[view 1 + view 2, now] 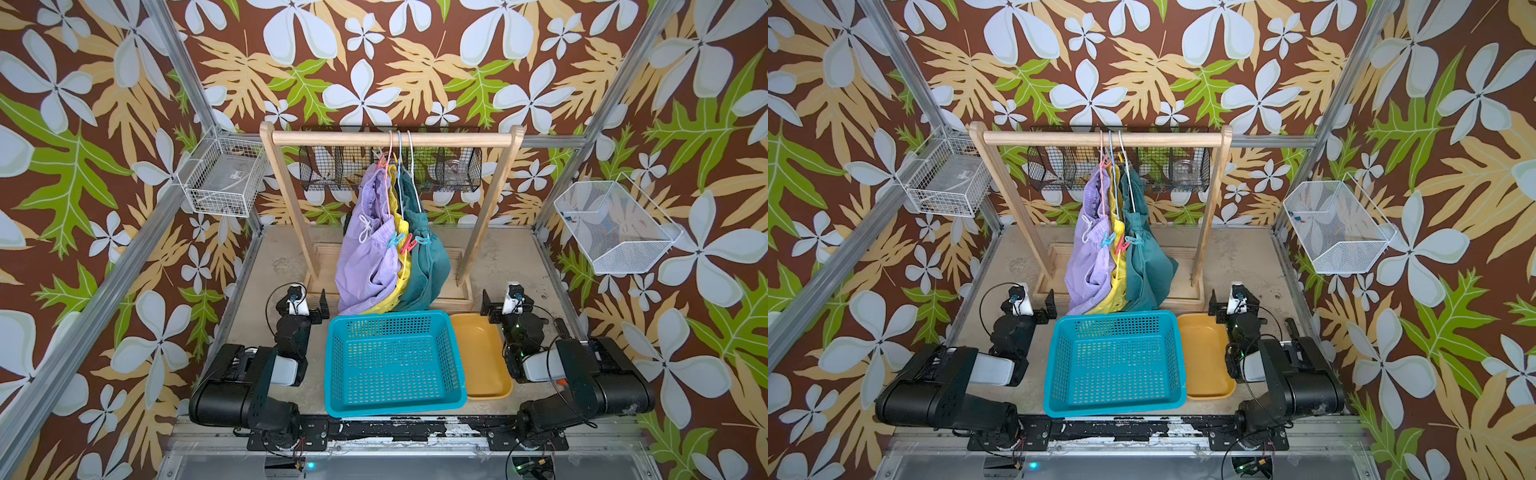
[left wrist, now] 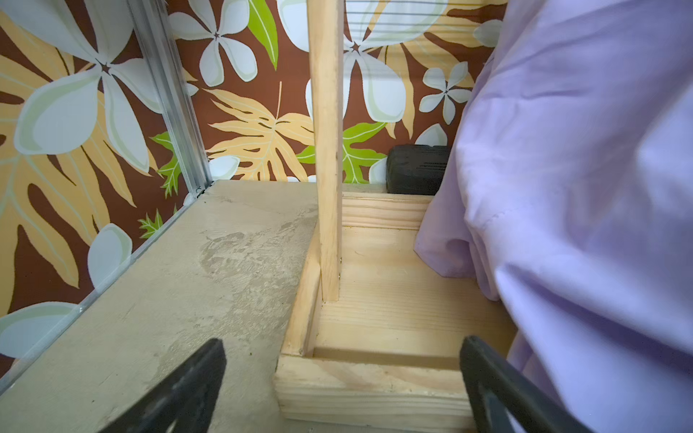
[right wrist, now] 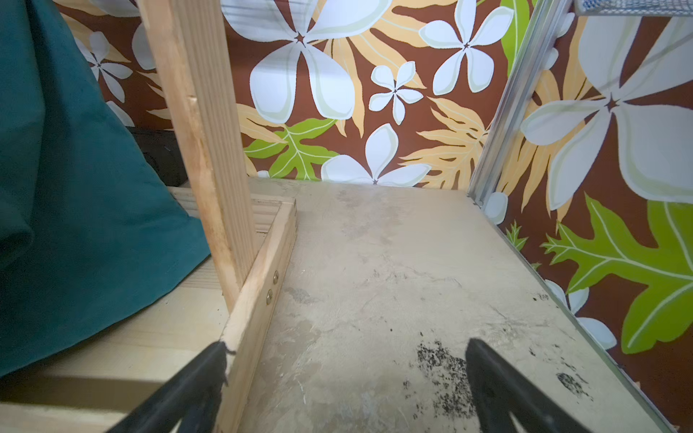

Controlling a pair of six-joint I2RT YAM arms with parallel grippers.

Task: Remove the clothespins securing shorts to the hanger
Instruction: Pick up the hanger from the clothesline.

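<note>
Three shorts (image 1: 365, 266), lilac, yellow and teal, hang on wire hangers (image 1: 400, 149) from a wooden rack (image 1: 390, 138) standing mid-worktop (image 1: 282, 266) toward its back edge. Three clothespins (image 1: 409, 245) are bunched close together at the waistbands on the near side. More seem to be clipped up by the hooks, too small to count.

No pin has been taken off, so I judge the task to be at its very start, with the first reach not yet made. The left gripper (image 2: 341, 343) sits low by the rack's base near the lilac cloth, jaws wide apart and empty. The right gripper (image 3: 347, 346) sits just as low by the opposite side of the base, beside the teal cloth, its jaws also spread and holding nothing. Between the arms, at the front edge, stand a blue basket (image 1: 332, 374) and a yellow tray (image 1: 498, 361), both empty.

The next move likely calls for lifting one arm to waistband height, picking an outer pin, squaring the jaws across its tail ends and squeezing before pulling away. Since the hangers swing freely, the other arm may need to steady the cloth.

No brand, label or writing can be read anywhere.
</note>
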